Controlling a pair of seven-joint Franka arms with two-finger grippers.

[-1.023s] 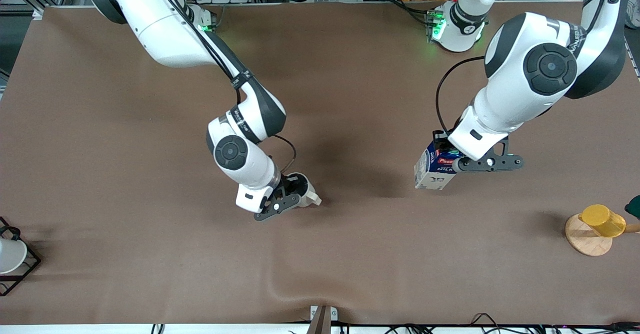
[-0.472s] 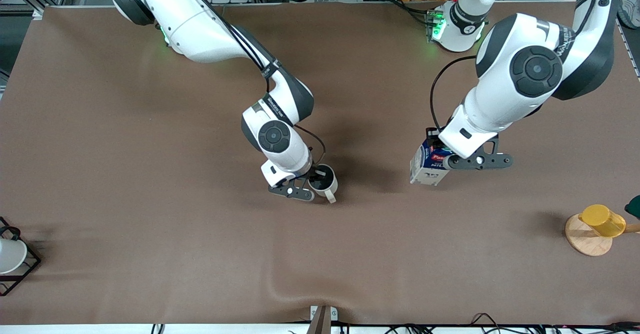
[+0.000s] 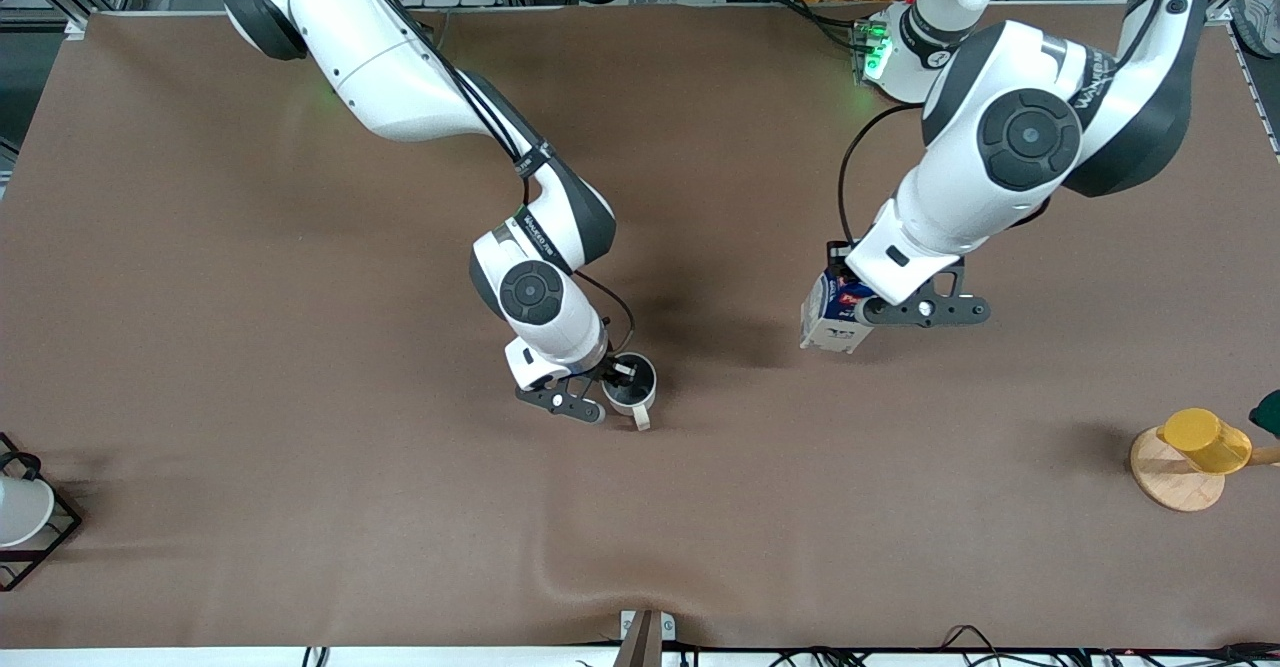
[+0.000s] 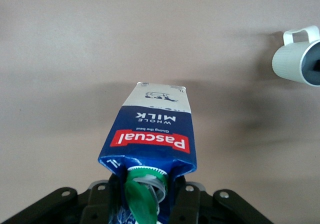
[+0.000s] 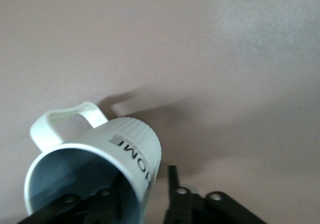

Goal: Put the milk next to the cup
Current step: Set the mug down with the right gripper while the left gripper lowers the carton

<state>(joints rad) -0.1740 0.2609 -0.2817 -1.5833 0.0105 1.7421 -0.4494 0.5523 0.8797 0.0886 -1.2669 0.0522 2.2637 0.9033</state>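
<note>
A wide brown table (image 3: 250,247) fills the front view, with two white robot arms reaching down from its top edge.

The left gripper (image 3: 868,299) hangs over the middle of the table toward the left arm's end, its fingers clamped on the top of the milk, a small dark-blue gable-top carton (image 3: 833,315) with a red label band and pale beige lower sides. In the left wrist view the carton (image 4: 152,134) tilts away from the camera, its green cap (image 4: 144,196) between the black fingers (image 4: 186,201). Its shadow lies a little apart from its base, so it seems lifted off the table, though that is hard to judge.

The right gripper (image 3: 612,375) is at about nine o'clock from the carton, near the table's middle. It has let go of the rim of the cup, a small pale grey-white ribbed mug (image 3: 634,397) with a grey inside; one finger is inside the mug, the other outside. The stubby handle (image 3: 641,420) points to six o'clock in the front view. In the right wrist view the mug (image 5: 95,169) looks tilted.

Bare brown table lies between mug and carton, which are well apart, and more lies open on every side of them.

Near the four o'clock edge a yellow cup (image 3: 1205,440) rests on a round wooden disc (image 3: 1170,482). At the eight o'clock edge a white cup (image 3: 20,510) sits in a black wire frame (image 3: 50,547).
</note>
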